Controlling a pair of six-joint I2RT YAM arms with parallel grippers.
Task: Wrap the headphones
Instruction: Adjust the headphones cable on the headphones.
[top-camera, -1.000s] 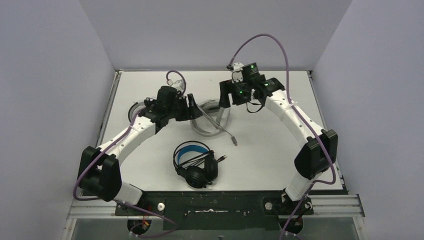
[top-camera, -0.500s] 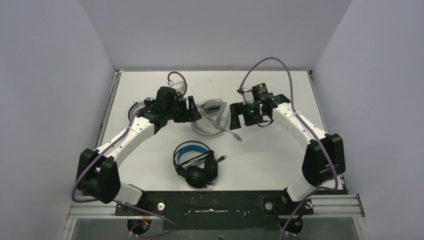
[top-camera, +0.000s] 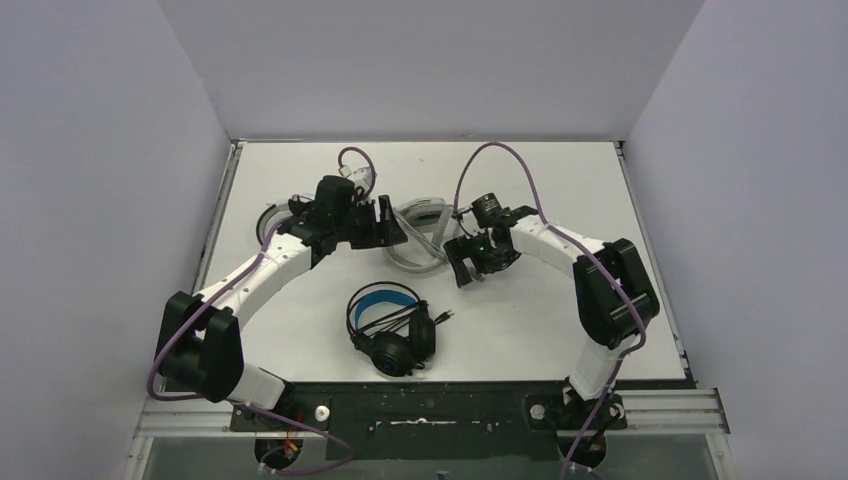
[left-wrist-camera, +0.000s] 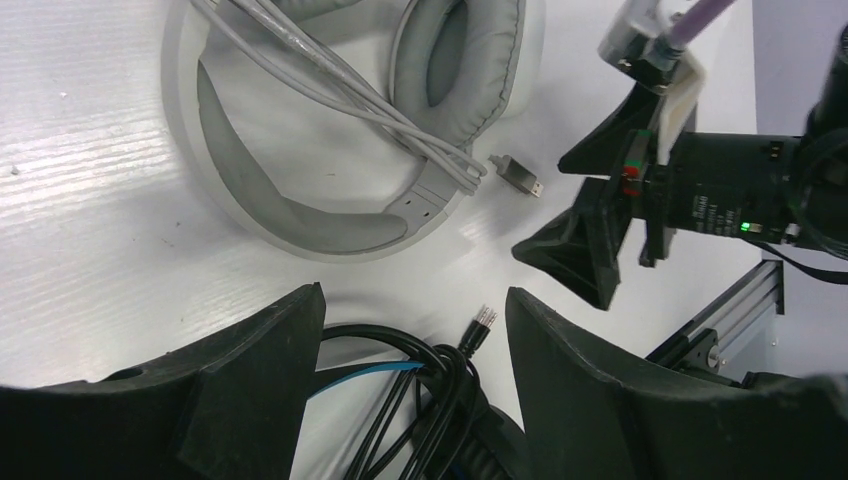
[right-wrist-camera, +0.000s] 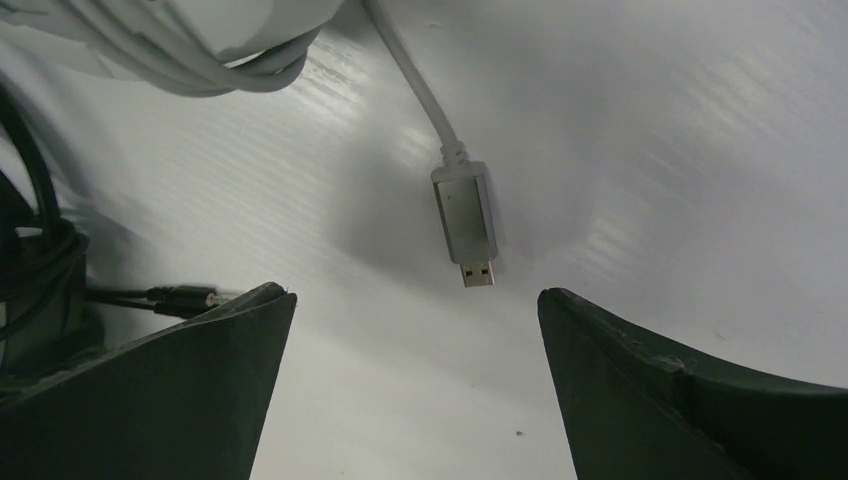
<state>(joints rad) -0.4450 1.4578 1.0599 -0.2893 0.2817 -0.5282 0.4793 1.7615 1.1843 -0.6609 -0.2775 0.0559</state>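
A white headset (left-wrist-camera: 300, 215) lies on the table with its pale cable (left-wrist-camera: 340, 85) bundled across the band. The cable's USB plug (right-wrist-camera: 466, 225) lies loose on the table. My right gripper (right-wrist-camera: 415, 292) hangs open just over that plug, with nothing between its fingers; in the top view this right gripper (top-camera: 463, 270) sits right of the white headset (top-camera: 420, 240). My left gripper (left-wrist-camera: 412, 300) is open and empty, left of the white headset as the left gripper (top-camera: 390, 222) in the top view. Black headphones (top-camera: 390, 325) with a blue-lined band lie nearer, cable wound.
Another pale headset (top-camera: 266, 216) shows partly behind the left arm at the table's left side. The black headphones' jack plug (right-wrist-camera: 180, 295) lies by my right gripper's left finger. Walls enclose the table on three sides.
The right arm swung down and inward from the back of the table to hang over the USB plug, and its jaws opened wider. The left arm hardly moved.
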